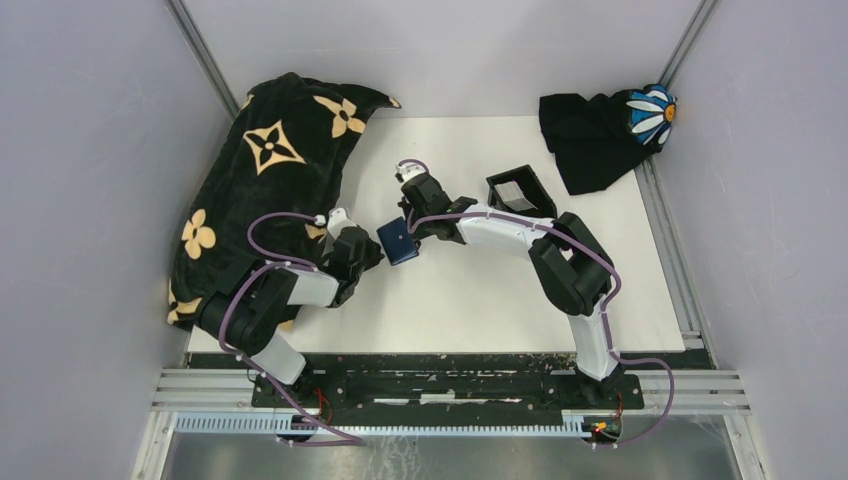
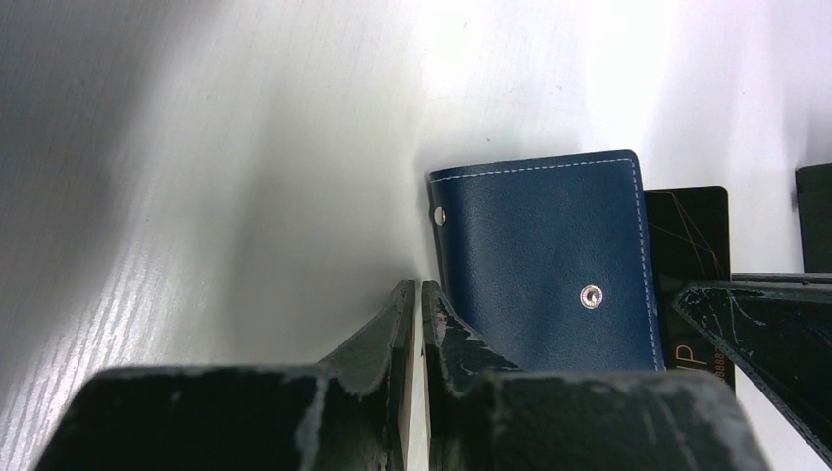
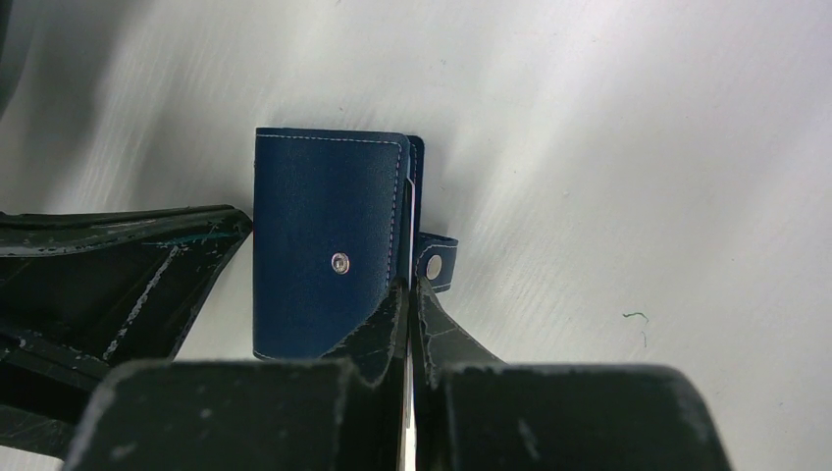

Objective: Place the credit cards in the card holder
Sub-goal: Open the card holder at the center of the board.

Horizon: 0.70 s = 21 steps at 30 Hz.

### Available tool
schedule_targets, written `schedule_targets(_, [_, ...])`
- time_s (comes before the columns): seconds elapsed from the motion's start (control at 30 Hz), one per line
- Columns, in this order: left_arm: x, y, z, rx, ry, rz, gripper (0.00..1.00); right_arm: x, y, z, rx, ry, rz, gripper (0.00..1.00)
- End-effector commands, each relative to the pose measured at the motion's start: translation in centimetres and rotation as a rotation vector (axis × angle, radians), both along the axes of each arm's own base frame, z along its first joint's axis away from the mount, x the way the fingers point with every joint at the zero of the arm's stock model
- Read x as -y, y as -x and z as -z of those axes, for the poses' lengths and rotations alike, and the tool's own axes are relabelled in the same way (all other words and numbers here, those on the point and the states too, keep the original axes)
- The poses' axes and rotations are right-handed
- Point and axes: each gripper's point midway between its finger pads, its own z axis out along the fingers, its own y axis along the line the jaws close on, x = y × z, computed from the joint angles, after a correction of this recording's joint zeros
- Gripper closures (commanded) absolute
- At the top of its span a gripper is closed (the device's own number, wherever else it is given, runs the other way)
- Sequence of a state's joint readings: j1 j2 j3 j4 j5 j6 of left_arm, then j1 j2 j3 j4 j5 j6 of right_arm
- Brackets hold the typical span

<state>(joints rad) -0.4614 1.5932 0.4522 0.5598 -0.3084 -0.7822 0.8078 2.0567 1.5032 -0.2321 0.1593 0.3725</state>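
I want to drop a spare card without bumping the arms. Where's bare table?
Bare table along the near edge, this side of the wallet; also the far strip between blanket and black cloth. Crowded mid-table: left gripper, right gripper, wallet and tray.

White table point(image 1: 450, 290) carries card holder point(image 1: 398, 241), black tray point(image 1: 520, 172), patterned cloth point(image 1: 270, 170).

The wallet point(image 2: 545, 260) is showing navy blue with white stitching along its edges. A card point(image 2: 692, 235) beside it is showing black with thin gold lines. A black blanket point(image 1: 270, 170) is displaying tan flowers, and the surface point(image 1: 480, 290) is looking white.
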Motion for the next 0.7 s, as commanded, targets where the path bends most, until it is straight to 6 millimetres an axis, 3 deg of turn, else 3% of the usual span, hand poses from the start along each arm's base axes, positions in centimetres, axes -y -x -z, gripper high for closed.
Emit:
schedule_targets(0.0, [-0.3, 1.9, 3.0, -0.112, -0.058, 0.034, 0.87, 0.0, -0.3, -1.5, 0.025, 0.003, 0.007, 0.99])
schedule_targets(0.4, [0.5, 2.0, 3.4, -0.12, -0.052, 0.051, 0.87, 0.0, -0.1, 0.3, -0.033, 0.002, 0.003, 0.99])
schedule_targets(0.67, [0.9, 2.1, 3.8, -0.127, -0.054, 0.055, 0.87, 0.4, -0.5, -1.0, 0.027, 0.046, -0.01, 0.99])
